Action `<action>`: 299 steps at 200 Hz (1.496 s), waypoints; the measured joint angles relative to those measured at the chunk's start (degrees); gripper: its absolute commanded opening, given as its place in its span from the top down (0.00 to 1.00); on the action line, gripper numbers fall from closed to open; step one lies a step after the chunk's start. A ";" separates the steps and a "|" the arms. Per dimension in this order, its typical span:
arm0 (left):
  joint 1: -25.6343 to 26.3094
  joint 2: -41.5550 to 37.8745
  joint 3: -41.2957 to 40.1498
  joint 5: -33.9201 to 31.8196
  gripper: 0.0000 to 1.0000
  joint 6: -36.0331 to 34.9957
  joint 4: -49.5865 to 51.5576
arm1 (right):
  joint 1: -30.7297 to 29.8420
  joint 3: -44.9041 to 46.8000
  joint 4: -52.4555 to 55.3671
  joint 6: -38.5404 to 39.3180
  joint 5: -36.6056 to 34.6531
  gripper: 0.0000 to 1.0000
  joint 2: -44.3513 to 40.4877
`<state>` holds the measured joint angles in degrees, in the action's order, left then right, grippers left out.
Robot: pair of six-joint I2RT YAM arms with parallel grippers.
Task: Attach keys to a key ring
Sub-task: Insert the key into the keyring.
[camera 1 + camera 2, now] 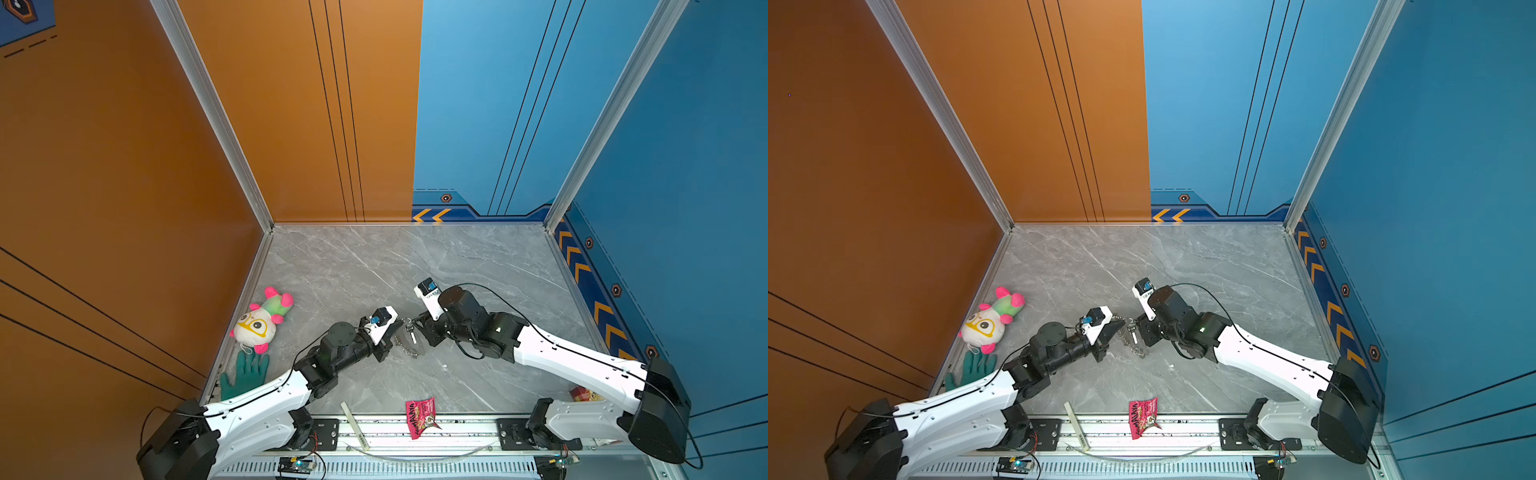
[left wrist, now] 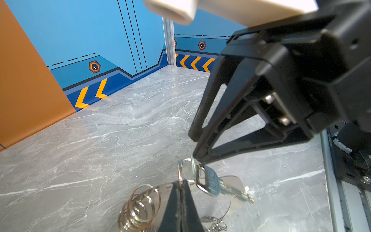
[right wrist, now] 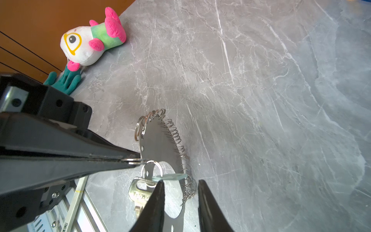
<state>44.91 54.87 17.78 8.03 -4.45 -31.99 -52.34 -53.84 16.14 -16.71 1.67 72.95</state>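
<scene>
Plainly, left end effector (image 3: 136,157) pinches the key ring (image 3: 160,140), key (image 3: 140,193) dangling.

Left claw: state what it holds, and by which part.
The left claw, shut, pinches a small silver split ring by its rim, beside the key.

A goggle-eyed plush toy (image 1: 261,322) lies at the marble surface's (image 1: 374,266) nine o'clock edge. A green glove (image 1: 246,372) sits just beside it at eight, and a pink snack packet (image 1: 422,417) at six.
</scene>
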 measured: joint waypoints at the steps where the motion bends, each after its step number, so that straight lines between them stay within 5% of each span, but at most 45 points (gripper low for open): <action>1: 0.00 -0.02 0.00 0.00 1.00 0.00 0.00 | 0.00 0.00 0.04 -0.02 -0.07 0.67 0.00; 56: 0.00 -0.02 -0.02 -0.02 1.00 0.00 0.00 | 0.26 -0.48 2.05 -0.02 -1.97 0.62 0.00; 91: 0.00 -0.02 -0.04 -0.09 1.00 0.00 0.00 | -1.07 -0.96 3.91 0.35 -3.50 0.35 -1.79; 123: 0.00 -0.02 -0.04 -0.11 1.00 0.00 0.00 | -4.87 -0.96 4.35 1.49 -6.38 0.21 -3.85; 206: -0.24 -0.02 -0.04 -0.33 1.00 0.48 0.00 | -10.01 -3.13 5.31 4.02 -14.29 0.10 2.10; 299: -0.28 -0.02 -0.04 -0.33 1.00 1.07 0.00 | -10.73 -4.22 5.31 4.90 -22.43 0.11 4.35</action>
<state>44.62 54.85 17.74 7.70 -3.38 -31.99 -63.07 -58.06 21.45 -11.81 -20.75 77.30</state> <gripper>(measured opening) 0.045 0.898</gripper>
